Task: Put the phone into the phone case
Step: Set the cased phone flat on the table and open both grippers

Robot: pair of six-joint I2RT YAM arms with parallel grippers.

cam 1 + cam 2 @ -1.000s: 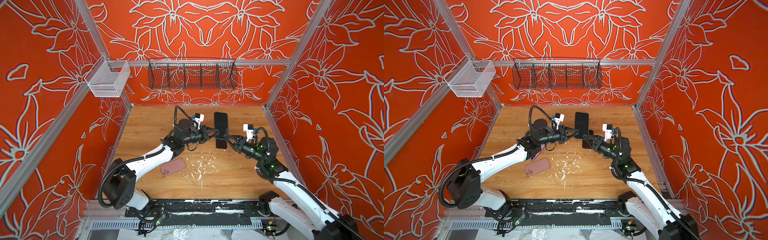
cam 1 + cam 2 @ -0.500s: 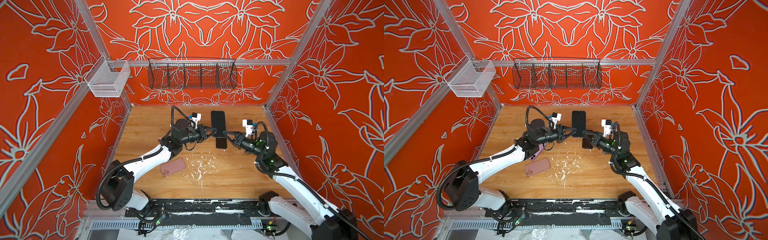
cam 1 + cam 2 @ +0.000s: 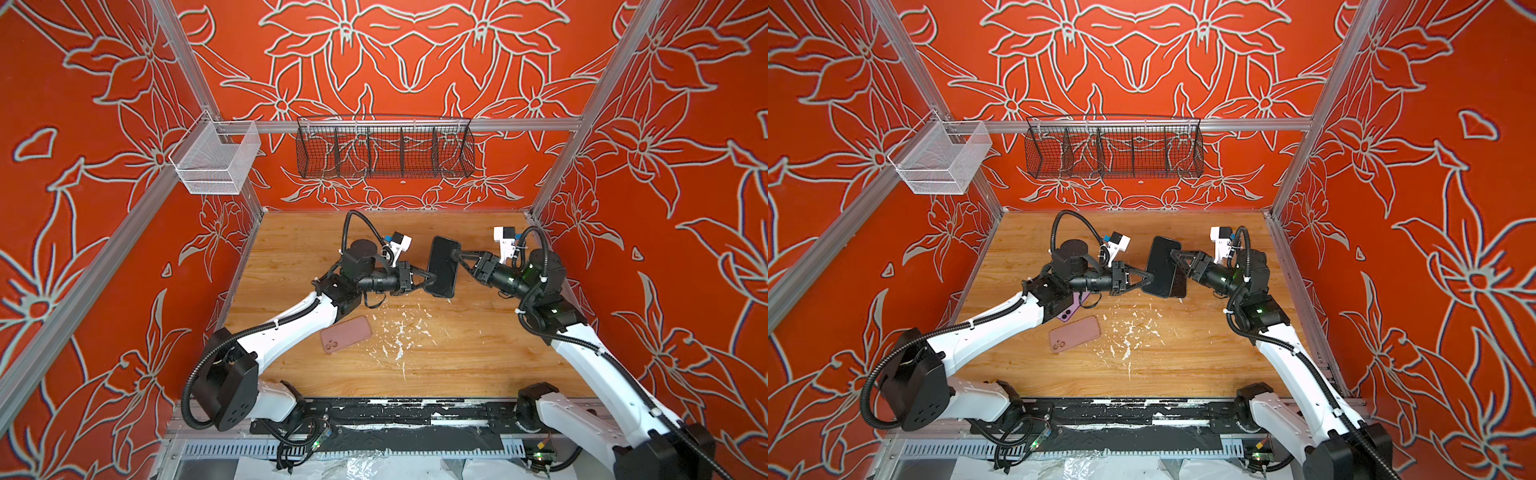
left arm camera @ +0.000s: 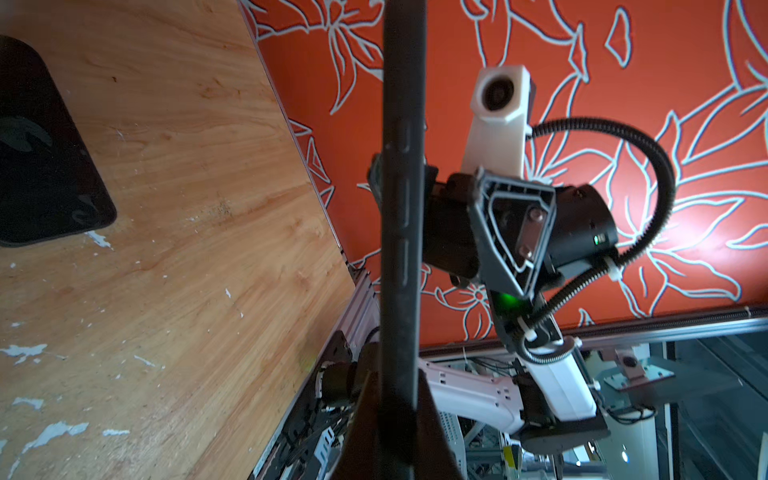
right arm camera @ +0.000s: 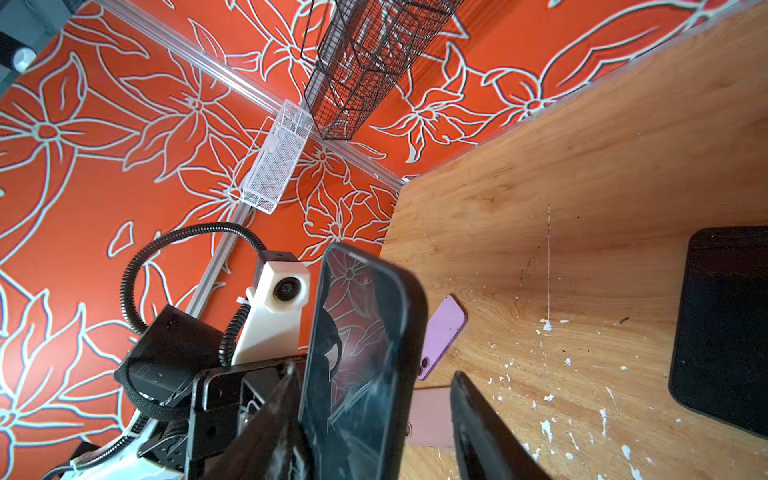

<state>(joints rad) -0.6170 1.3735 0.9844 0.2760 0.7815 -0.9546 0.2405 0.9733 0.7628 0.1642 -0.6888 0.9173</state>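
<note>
**Black phone [image 3: 444, 266] held on edge above the table [image 3: 457, 357], centre of both top views**

Left claw [image 3: 428, 280] is clamped on the black phone's left edge; right claw [image 3: 460, 258] stands apart, astride its right edge. On the table lie one pink phone case [image 3: 345, 334] lower left of centre, one purple phone [image 5: 442, 332] and one black slab [image 5: 723, 324]. Two wire baskets [image 3: 384, 151] hang on the walls.

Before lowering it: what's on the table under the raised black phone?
A flat, round-cornered glossy black slab lies on the wooden table. In a top view the glossy black phone covers all but its edge; phone or case, I cannot tell.
</note>
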